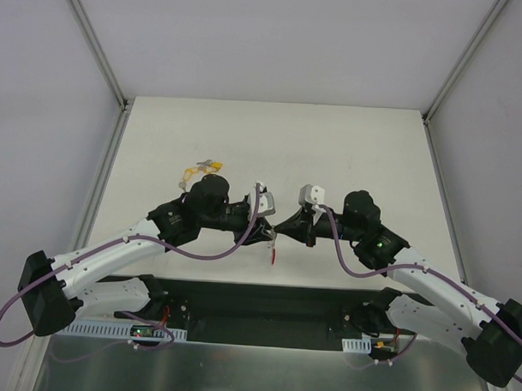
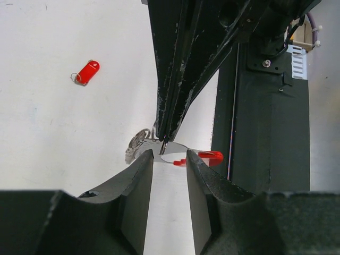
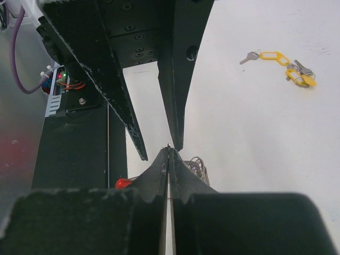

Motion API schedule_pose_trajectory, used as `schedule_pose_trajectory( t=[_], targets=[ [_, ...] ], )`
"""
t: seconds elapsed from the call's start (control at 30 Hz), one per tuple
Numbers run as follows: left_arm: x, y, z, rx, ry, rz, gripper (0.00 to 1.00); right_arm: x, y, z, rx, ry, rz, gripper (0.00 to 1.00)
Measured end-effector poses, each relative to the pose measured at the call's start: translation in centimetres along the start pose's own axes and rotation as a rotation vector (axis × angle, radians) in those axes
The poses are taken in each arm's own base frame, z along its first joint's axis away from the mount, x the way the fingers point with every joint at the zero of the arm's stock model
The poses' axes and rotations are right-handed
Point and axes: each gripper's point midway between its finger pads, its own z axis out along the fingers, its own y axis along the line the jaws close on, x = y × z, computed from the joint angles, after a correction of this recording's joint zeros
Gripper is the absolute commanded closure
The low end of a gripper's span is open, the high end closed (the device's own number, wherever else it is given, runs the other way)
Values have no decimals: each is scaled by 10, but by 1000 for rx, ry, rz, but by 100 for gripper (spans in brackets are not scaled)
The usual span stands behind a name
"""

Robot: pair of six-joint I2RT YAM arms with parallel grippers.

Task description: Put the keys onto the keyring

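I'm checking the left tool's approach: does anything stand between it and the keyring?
Nothing visible does. The keyring lies past the fingertips of the open left tool; the shut right tool meets it head-on.

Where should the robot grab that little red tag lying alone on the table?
Probably by the plastic body of the red tag, pinched across its two long sides, straight down from above. It lies flat on the table, slanted, its small ring at the lower-left end, so the pinch should turn to match. The ring looks too thin to catch well.
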Motion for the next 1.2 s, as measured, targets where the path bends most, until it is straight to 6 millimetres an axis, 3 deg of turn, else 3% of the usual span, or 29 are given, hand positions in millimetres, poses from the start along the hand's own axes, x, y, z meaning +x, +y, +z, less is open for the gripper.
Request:
schedule_pose_trajectory(
  t=[0.4,0.93,1.07,1.17,1.2],
  targets=[
    [5,1,4,5,15,-16,83,0,2,1,-7,0,-2,99],
    [4,-1,5,21,10,-16,90,2,6,3,-29,7,4,99],
    [3,-2,5,24,9,-17,100,3,7,3,-34,7,4,99],
    [3,-1,4,24,8,-19,100,2,7,3,-34,7,3,96],
    [3,-1,4,26,8,-18,100,2,7,3,-32,6,3,89]
  ],
)
